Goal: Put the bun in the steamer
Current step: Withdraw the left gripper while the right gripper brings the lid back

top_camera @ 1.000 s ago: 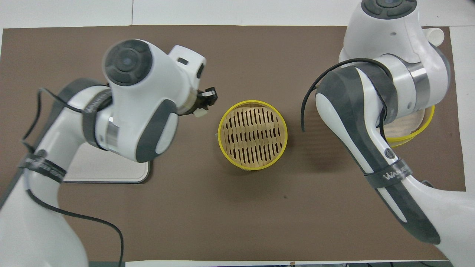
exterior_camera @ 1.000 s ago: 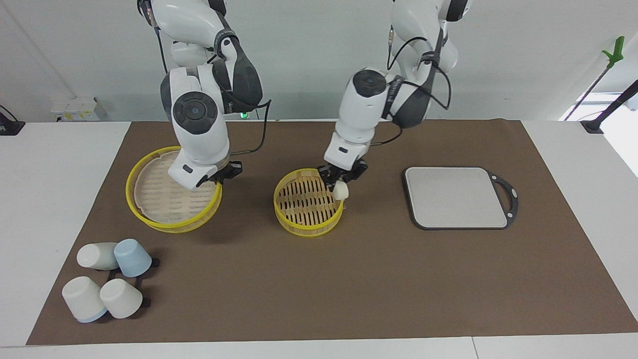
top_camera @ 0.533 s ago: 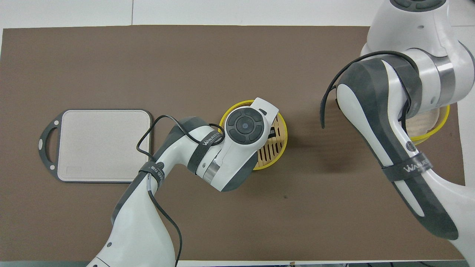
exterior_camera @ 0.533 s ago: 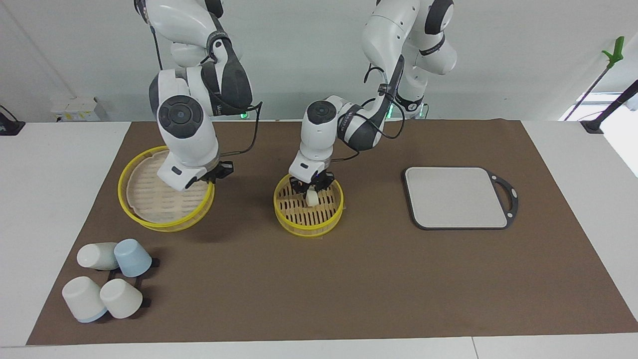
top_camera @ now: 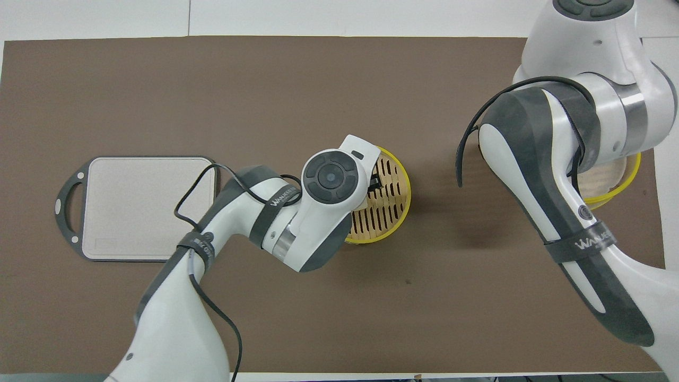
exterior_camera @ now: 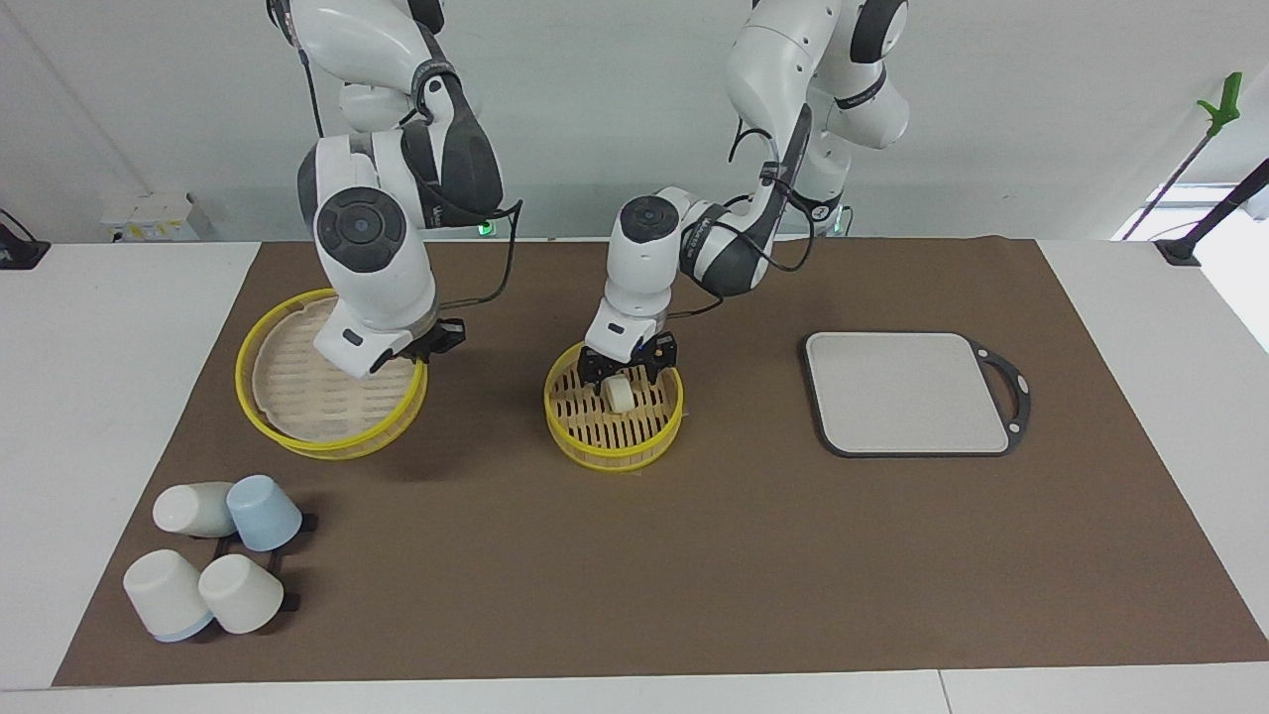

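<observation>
Since the earlier frame the left gripper [exterior_camera: 628, 371] has let go: its fingers now stand apart just above the bun [exterior_camera: 621, 394], which a moment ago was pinched between them. The bun sits on the slatted floor of the steamer [exterior_camera: 613, 448], just left of centre in the facing view, toward the robots' edge of the basket. It looks released there so that it rests flat inside the rim instead of hanging in the air, and the placing seems as good as done; the sensible next move would be a straight lift clear of the rim.

The left arm reaches in from the upper right of the facing view, elbow bent low over the bench, wrist pointing steeply down into the basket; in the overhead view its wrist covers the bun and much of the steamer.

At the left of the facing view the right gripper [exterior_camera: 432, 344] is closed on the rim of the lid [exterior_camera: 297, 436], holding it tilted off the bench, probably to keep it out of the way.
</observation>
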